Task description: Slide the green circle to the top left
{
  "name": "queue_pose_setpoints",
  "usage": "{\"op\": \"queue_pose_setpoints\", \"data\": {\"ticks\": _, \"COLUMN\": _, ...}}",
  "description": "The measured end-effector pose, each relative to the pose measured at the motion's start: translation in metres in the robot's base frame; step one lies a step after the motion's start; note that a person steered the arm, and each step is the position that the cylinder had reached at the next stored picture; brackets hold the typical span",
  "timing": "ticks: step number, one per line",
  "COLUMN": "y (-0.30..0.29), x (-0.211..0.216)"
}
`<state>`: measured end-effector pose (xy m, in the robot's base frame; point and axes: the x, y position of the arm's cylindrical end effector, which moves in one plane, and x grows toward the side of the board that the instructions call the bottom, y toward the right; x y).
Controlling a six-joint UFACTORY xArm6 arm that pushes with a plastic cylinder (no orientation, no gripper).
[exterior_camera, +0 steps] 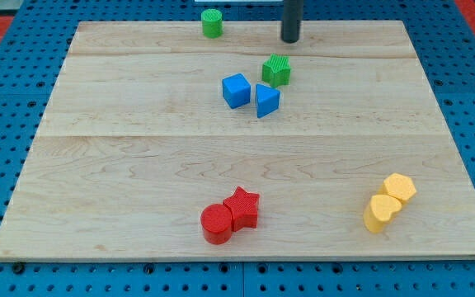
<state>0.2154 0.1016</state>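
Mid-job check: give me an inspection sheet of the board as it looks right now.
Surface: wooden board on blue pegboard, flat.
Job's things: green circle at the top edge, left of centre.
Clutter: green star, blue cube, blue triangle clustered; red circle touching red star; two yellow blocks touching.
Grippers: no pincer; my tip right of the green circle, apart from it.
Cables: nothing seen.
Surroundings: red matting at the top corners.

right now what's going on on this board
I'm a single arm pushing blocks with a rod. My tip sits near the view's top edge, touching nothing. The green circle I'm meant to slide is off to the tip's left, at the top edge of the wooden board. A green star lies just below my tip.
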Motion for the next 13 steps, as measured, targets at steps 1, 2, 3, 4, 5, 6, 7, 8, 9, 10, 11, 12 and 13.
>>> {"op": "queue_pose_setpoints", "data": {"ticks": 1, "y": -0.011, "x": -0.022}}
{"op": "queue_pose_setpoints", "data": {"ticks": 2, "y": -0.057, "x": -0.023}}
{"op": "queue_pose_setpoints", "data": {"ticks": 3, "y": -0.124, "x": -0.023}}
{"op": "queue_pose_setpoints", "data": {"ticks": 4, "y": -0.126, "x": -0.021}}
{"op": "queue_pose_setpoints", "data": {"ticks": 5, "y": -0.127, "x": -0.023}}
{"op": "queue_pose_setpoints", "data": {"ticks": 6, "y": -0.144, "x": 0.03}}
{"op": "queue_pose_setpoints", "data": {"ticks": 7, "y": -0.148, "x": 0.106}}
{"op": "queue_pose_setpoints", "data": {"ticks": 8, "y": -0.108, "x": 0.064}}
{"op": "queue_pose_setpoints", "data": {"ticks": 9, "y": -0.094, "x": -0.008}}
{"op": "queue_pose_setpoints", "data": {"ticks": 10, "y": -0.109, "x": -0.023}}
{"op": "queue_pose_setpoints", "data": {"ticks": 11, "y": -0.176, "x": -0.016}}
{"op": "queue_pose_setpoints", "data": {"ticks": 12, "y": -0.223, "x": 0.073}}
{"op": "queue_pose_setpoints", "data": {"ticks": 13, "y": -0.22, "x": 0.073}}
